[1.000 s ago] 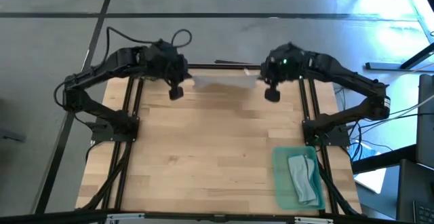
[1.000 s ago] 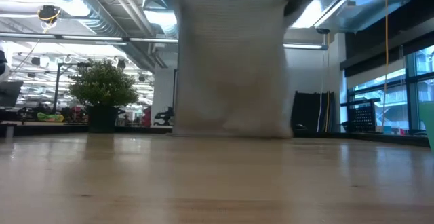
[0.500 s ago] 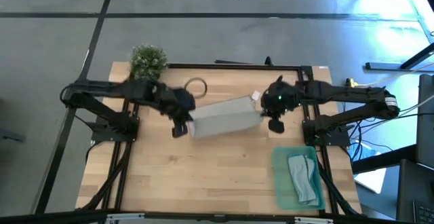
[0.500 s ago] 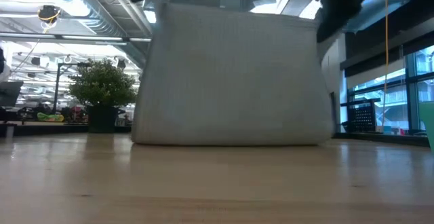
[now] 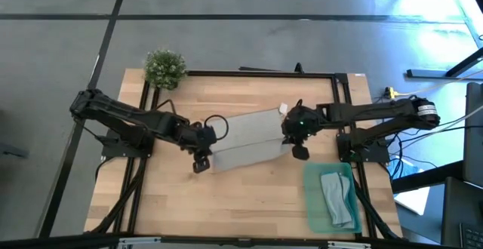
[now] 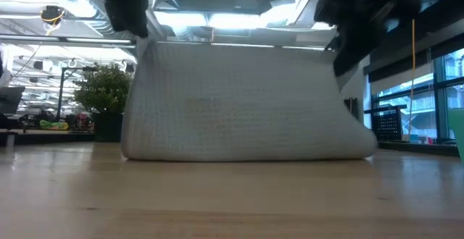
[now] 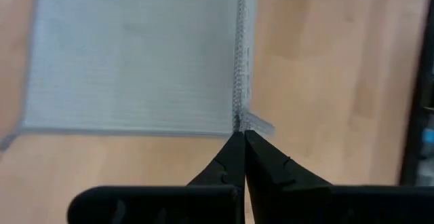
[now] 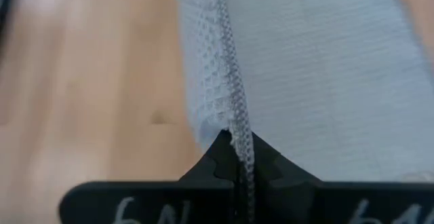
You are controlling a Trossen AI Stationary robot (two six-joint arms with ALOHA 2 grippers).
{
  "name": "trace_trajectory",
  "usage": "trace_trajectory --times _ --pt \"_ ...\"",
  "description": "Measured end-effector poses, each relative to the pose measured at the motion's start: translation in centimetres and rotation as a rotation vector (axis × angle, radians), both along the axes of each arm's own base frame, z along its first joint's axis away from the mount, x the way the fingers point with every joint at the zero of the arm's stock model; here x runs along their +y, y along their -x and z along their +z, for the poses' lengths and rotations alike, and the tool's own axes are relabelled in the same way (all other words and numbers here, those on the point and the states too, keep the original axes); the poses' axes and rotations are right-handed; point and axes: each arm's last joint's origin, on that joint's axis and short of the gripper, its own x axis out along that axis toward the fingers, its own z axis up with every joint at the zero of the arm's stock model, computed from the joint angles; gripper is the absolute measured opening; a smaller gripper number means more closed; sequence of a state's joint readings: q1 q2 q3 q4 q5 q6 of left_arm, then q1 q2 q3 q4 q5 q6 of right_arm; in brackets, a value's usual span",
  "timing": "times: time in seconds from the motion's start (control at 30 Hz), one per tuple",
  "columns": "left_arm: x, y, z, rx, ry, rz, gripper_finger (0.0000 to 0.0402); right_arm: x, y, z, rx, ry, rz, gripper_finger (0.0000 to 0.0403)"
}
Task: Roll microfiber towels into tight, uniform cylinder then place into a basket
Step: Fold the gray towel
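The left jaws are clamped on one top corner of the grey towel, and the right jaws pinch the opposite corner. Both have come lower and nearer the front than half a second ago, so more cloth now lies on the wooden surface. The towel's long axis runs left to right between the arms, its right end slightly farther back. The other towel lies rolled in the green basket, front right.
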State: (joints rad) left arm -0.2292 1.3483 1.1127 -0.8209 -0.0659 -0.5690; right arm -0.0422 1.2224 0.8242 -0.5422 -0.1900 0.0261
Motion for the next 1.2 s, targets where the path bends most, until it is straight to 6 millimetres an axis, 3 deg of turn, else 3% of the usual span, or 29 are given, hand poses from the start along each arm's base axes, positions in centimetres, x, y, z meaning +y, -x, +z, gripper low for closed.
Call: trace_trajectory --times 0.27,0.5,0.8,1.2 --pt "2.1 0.4 -2.7 0.066 -0.042 0.193 0.0000 -2.7 -2.1 -3.3 0.099 0.090 -0.068 0.0003" --pt "3.9 1.3 -5.7 0.134 -0.057 0.254 0.0000 -5.0 -3.9 -6.0 0.106 0.155 -0.071 0.0003" --pt "6.7 1.6 -8.5 0.083 -0.138 0.360 0.0000 -7.1 -3.7 -6.2 0.116 0.215 -0.156 0.0003" --pt "10.3 2.1 -9.5 0.056 -0.238 0.444 0.0000 -8.9 -3.8 -6.2 0.077 0.273 -0.187 0.0003"
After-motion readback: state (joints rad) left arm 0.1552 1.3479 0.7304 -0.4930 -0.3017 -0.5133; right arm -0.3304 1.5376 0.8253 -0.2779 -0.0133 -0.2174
